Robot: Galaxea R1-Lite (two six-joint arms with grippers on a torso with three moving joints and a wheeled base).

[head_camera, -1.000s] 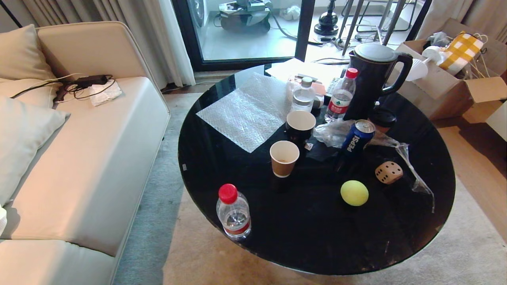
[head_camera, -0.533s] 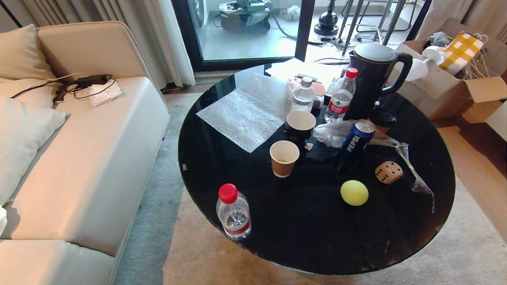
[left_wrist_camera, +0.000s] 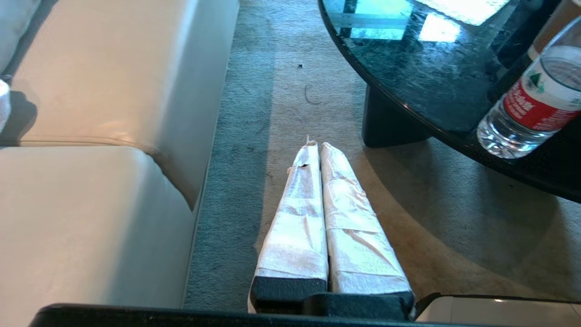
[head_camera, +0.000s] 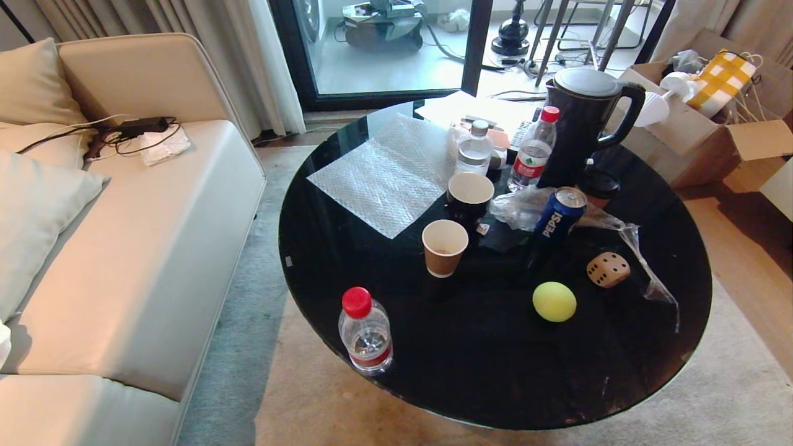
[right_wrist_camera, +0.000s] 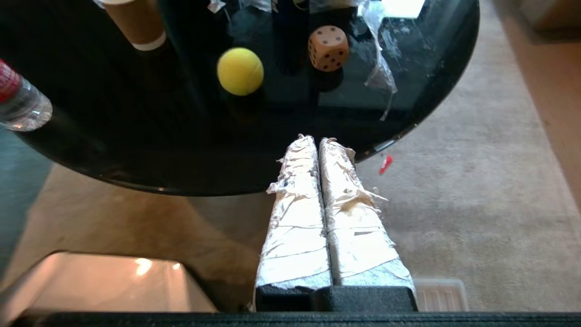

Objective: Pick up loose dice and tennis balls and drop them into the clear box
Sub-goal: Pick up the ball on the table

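closed right gripper (right_wrist_camera: 319, 139) near tennis ball (right_wrist_camera: 240, 71), beige die (right_wrist_camera: 328, 48)

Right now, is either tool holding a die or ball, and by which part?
Nothing is held. The left tool and right tool are both shut and empty; the tennis ball and beige die sit loose on the table.

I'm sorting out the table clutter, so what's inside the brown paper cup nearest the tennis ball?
The brown paper cup stands upright and open; a little dark residue shows at its bottom, nothing else. No die or ball is in it. Part of its bottom is hidden by its own wall.
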